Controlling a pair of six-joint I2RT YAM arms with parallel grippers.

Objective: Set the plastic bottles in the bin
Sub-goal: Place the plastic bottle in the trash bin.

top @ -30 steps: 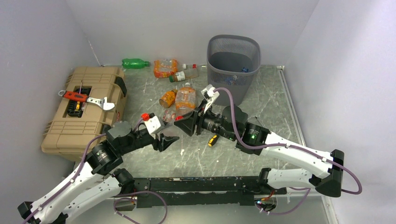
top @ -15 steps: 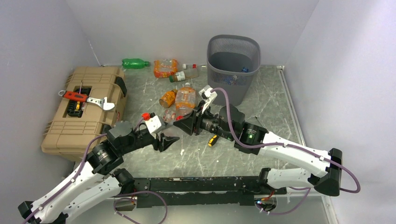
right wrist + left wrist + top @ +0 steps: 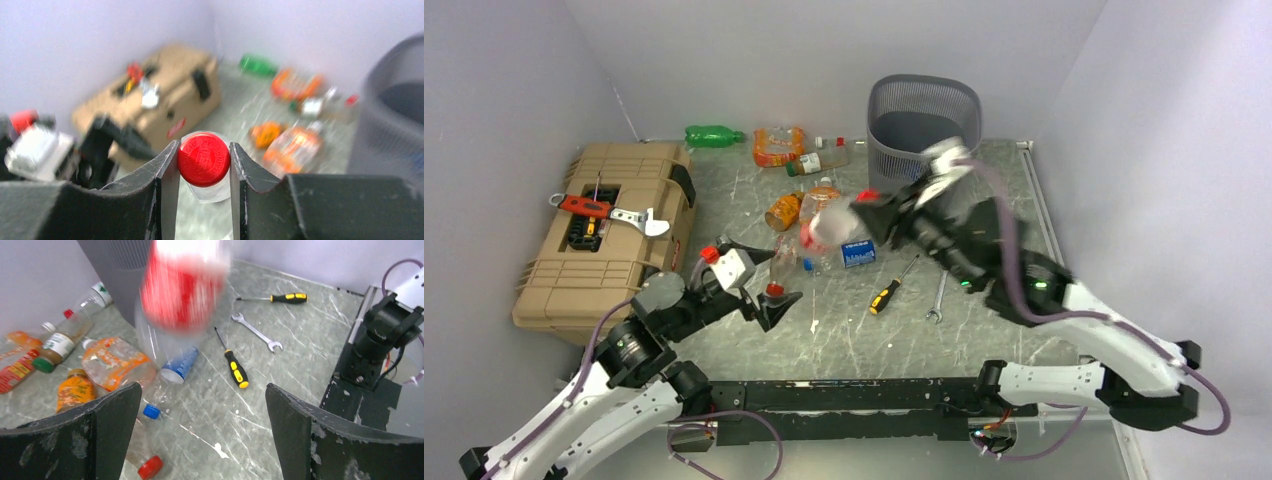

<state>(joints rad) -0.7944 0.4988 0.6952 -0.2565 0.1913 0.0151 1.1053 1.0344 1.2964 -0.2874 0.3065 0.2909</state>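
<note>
Left claw [image 3: 202, 405] stands wide apart and holds nothing, well above the table [image 3: 854, 335], with loose bottles under it. Risk here: the carried bottle hangs higher up and to the right of this claw, so a lift of that arm that way could knock it.

Red-capped bottle [image 3: 829, 228] is in the air over mid-table, left of the bin [image 3: 924, 150] and not yet over its rim. Right claw [image 3: 203, 167] is clamped on the cap alone. The body sticks out sideways, blurred — looks like a weak hold. It may twist, drop short, or clip the rim.

Counts, left to right:
- one tan toolbox [image 3: 574, 270]
- one green bottle [image 3: 714, 135]
- three orange bottles [image 3: 782, 210]
- one brown bottle [image 3: 60, 340] with a green cap
- one small clear bottle [image 3: 90, 300] at the back
- two clear bottles [image 3: 180, 365] by the left claw — eight on the table, one held
- three screwdrivers [image 3: 235, 367]
- two wrenches [image 3: 257, 332]
- one bin, contents cannot be counted
</note>
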